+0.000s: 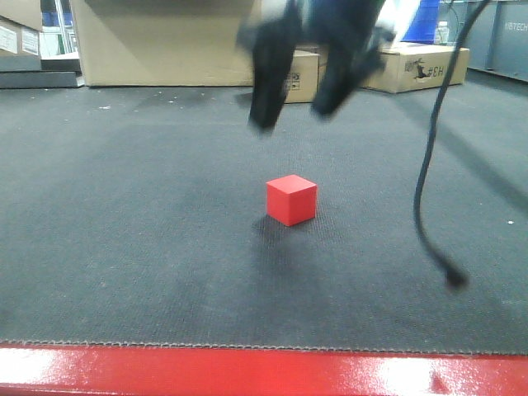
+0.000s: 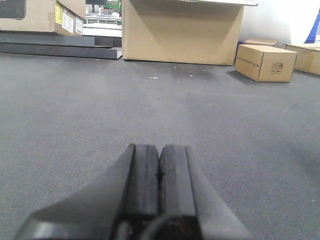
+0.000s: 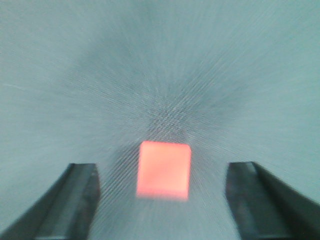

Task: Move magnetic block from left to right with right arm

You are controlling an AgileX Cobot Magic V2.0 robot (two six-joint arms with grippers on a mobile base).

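The magnetic block (image 1: pixel 291 199), a small bright-red cube, rests on the dark grey carpet near the middle of the front view. My right gripper (image 1: pixel 299 113) hangs open well above it, blurred, its two dark fingers apart. In the right wrist view the block (image 3: pixel 164 170) lies on the carpet between the two spread fingers (image 3: pixel 75 200), touching neither. My left gripper (image 2: pixel 160 165) is shut with its pads pressed together over bare carpet, holding nothing.
A glossy red rail (image 1: pixel 264 373) runs along the near edge. Tan cardboard boxes (image 1: pixel 165 41) stand at the back, with smaller ones (image 2: pixel 265 62) to the right. A black cable (image 1: pixel 429 165) dangles at the right of the block.
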